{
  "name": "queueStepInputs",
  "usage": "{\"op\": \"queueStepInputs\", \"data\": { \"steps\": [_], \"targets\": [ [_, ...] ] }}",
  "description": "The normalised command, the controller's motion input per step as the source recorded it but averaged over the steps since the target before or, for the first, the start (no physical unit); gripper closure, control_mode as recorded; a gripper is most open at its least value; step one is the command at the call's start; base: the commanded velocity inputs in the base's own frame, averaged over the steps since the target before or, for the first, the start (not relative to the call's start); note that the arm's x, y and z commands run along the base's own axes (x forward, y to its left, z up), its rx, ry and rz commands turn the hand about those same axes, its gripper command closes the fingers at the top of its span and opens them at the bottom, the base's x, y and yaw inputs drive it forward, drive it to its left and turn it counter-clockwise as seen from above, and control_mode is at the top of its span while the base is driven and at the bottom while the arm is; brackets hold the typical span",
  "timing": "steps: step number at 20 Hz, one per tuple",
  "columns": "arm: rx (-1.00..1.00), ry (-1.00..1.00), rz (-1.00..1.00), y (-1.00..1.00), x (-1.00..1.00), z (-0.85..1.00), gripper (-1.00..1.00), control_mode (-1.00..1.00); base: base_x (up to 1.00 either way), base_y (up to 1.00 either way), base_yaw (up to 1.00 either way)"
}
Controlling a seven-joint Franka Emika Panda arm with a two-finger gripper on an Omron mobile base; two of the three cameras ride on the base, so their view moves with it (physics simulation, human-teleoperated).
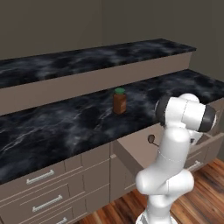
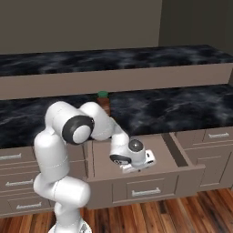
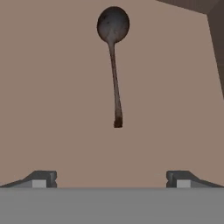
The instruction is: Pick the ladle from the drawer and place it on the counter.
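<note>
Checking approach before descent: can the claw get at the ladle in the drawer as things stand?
Probably yes. The drawer is pulled out, the claw is open above its floor, and the ladle lies flat and alone ahead of the fingertips, with nothing between them.

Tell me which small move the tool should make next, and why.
Probably move forward over the ladle and descend: the tool hangs open above the drawer floor, and the ladle lies flat ahead of its fingertips, untouched.

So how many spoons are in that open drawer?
1. The ladle lies flat on the floor of the drawer, ahead of the open hand. The arm hides part of the drawer, so more could be unseen.
</note>
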Motion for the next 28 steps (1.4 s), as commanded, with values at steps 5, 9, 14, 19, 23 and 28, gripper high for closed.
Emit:
{"op": "queueStepInputs", "data": {
  "steps": [5,9,14,19,23,28],
  "targets": [
    [0.02,0.0,0.09,-0.58,-0.38,-0.01,-1.0,-1.0,0.0,0.0,0.0],
    [0.01,0.0,-0.03,0.01,0.18,0.17,-1.0,-1.0,0.0,0.0,0.0],
    [0.0,0.0,-0.15,0.31,0.58,0.05,-1.0,-1.0,0.0,0.0,0.0],
    [0.0,0.13,-0.14,0.31,0.57,0.01,-1.0,-1.0,0.0,0.0,0.0],
    [0.0,0.08,-0.1,0.03,0.46,-0.19,-1.0,-1.0,0.0,0.0,0.0],
    [0.0,0.06,-0.03,0.0,0.5,-0.28,-1.0,-1.0,0.0,0.0,0.0]
  ]
}}
